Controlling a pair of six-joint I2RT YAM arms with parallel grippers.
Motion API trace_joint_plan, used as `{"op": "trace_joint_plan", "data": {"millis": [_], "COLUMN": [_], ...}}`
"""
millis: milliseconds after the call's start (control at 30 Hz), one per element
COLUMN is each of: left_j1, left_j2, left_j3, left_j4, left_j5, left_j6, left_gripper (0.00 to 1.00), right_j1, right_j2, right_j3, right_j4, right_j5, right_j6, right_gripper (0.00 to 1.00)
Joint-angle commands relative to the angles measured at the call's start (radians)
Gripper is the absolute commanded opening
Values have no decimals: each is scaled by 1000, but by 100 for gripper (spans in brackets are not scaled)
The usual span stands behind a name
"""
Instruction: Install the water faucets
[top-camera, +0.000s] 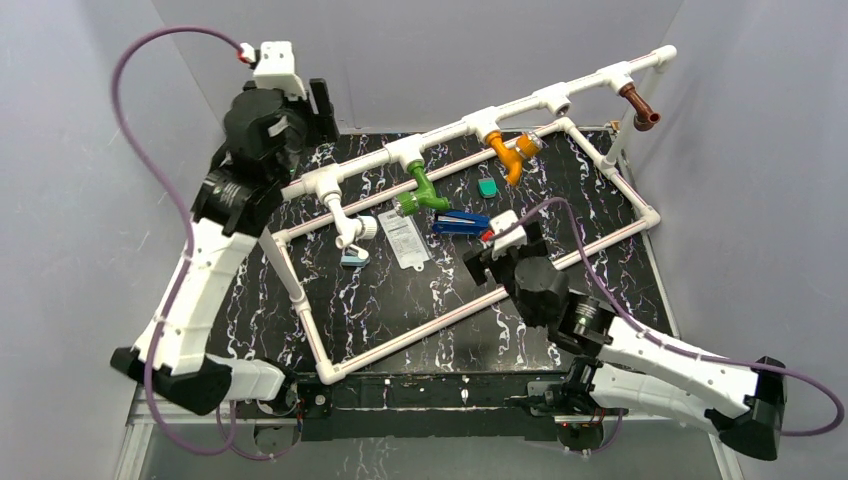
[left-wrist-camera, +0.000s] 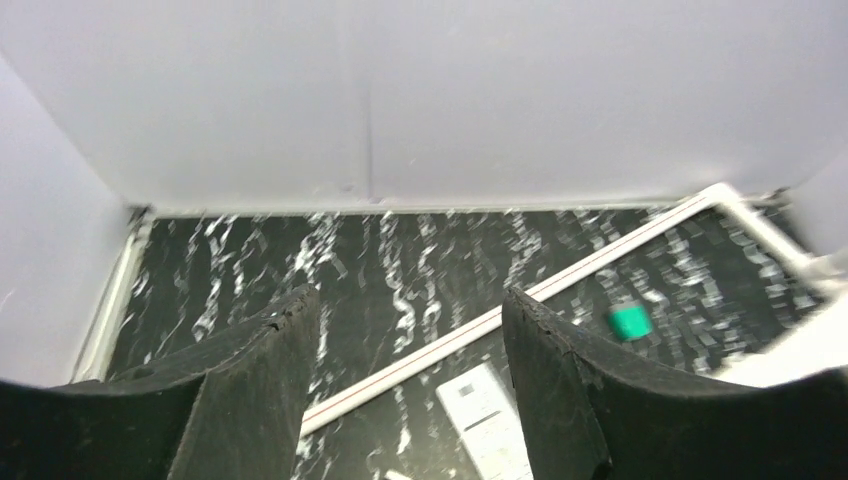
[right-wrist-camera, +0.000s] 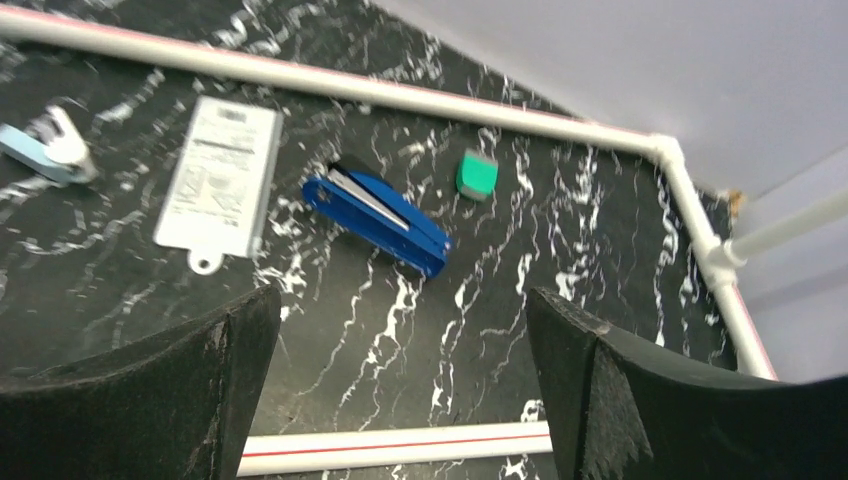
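Blur smeared the left wrist view. The left gripper (left-wrist-camera: 410, 300) stood spread, nothing between its fingers. The right gripper (right-wrist-camera: 400, 300) gaped wide and empty above the blue stapler (right-wrist-camera: 378, 220). The white faucet (top-camera: 350, 228), green faucet (top-camera: 422, 190), orange faucet (top-camera: 510, 155) and brown faucet (top-camera: 640, 108) hung on the raised pipe frame (top-camera: 450, 132). Within the frame's floor rectangle lay the stapler, a white card (top-camera: 405, 240) and a small green piece (top-camera: 487, 187).

A black table (top-camera: 385, 300) veined with white marbling fills the enclosure. Plain pale grey panels close it in: a back wall (top-camera: 420, 60), a left wall (top-camera: 60, 200) and a right wall (top-camera: 770, 200). A faint vertical seam (left-wrist-camera: 370, 100) runs down the back wall. The light is soft and even.
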Motion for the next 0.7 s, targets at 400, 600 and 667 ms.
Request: {"op": "trace_joint_plan", "data": {"millis": [400, 600, 667], "left_j1": [-3, -3, -3], "left_j2": [-264, -316, -337], "left_j3": [-40, -63, -85], "left_j4": [76, 19, 6], "left_j5": [491, 572, 584], "left_j6": [-180, -205, -203], "left_gripper": [68, 69, 69], "right_j1": [-612, -858, -901], "right_j2": [221, 352, 412], "right_j3": [-174, -232, -270], "right_j4": [333, 483, 596], "right_j5": [-410, -481, -439], "right_j6": [268, 303, 298], "right_gripper": [94, 99, 99]}}
